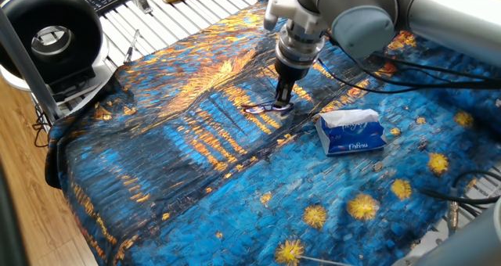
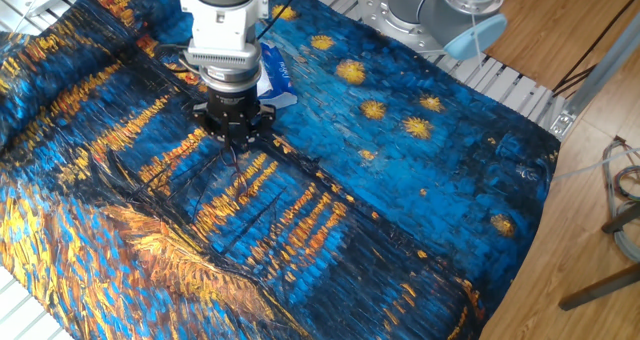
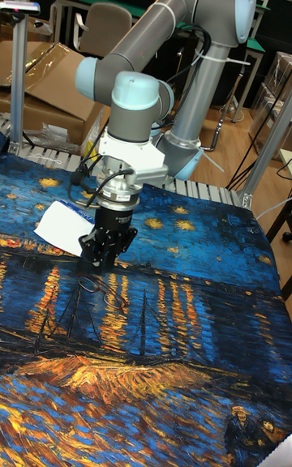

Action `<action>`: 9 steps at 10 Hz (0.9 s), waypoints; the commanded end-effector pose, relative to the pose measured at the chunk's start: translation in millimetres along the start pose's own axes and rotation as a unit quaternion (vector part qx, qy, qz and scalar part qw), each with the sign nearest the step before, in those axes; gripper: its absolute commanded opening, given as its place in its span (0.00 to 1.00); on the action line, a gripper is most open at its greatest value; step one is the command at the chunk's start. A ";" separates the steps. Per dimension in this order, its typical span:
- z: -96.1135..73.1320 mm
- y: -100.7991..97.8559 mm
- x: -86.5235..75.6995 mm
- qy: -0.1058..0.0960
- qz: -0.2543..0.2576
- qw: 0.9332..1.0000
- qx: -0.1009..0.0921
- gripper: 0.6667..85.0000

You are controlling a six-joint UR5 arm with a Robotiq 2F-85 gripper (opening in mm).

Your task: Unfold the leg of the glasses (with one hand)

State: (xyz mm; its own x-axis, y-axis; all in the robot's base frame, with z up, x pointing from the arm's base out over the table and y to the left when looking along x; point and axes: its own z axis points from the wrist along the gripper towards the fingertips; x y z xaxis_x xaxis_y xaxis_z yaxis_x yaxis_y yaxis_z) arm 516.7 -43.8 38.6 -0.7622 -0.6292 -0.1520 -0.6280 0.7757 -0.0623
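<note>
Glasses (image 1: 264, 108) lie flat on blue-and-gold painted cloth (image 1: 196, 180), near table middle, well left of tissue pack (image 1: 351, 132). Gripper (image 1: 283, 99) points straight down, fingertips at right end of frame, touching or just above it; cannot tell which. Fingers close together, narrow gap; whether they pinch frame leg not discernible. Other fixed view: glasses show just below gripper (image 2: 232, 140). Tall view: thin dark frame (image 3: 104, 289) just below fingertips (image 3: 99, 261). Tissue pack holds white tissue, tuft protruding at top.
</note>
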 end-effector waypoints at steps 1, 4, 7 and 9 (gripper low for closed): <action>2.4 -1.1 -4.6 -0.011 -0.003 1.000 -0.003 0.38; 5.3 0.3 -8.7 -0.019 -0.011 1.000 -0.006 0.38; 10.0 -5.0 -3.6 -0.010 -0.013 1.000 -0.002 0.38; 11.7 -7.3 -3.2 -0.010 -0.013 1.000 -0.001 0.38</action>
State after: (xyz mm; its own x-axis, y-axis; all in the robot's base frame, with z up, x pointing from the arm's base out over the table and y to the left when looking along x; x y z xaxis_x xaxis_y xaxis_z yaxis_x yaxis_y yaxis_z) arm 523.1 -44.9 29.5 -0.7386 -0.6538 -0.1641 -0.6530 0.7544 -0.0666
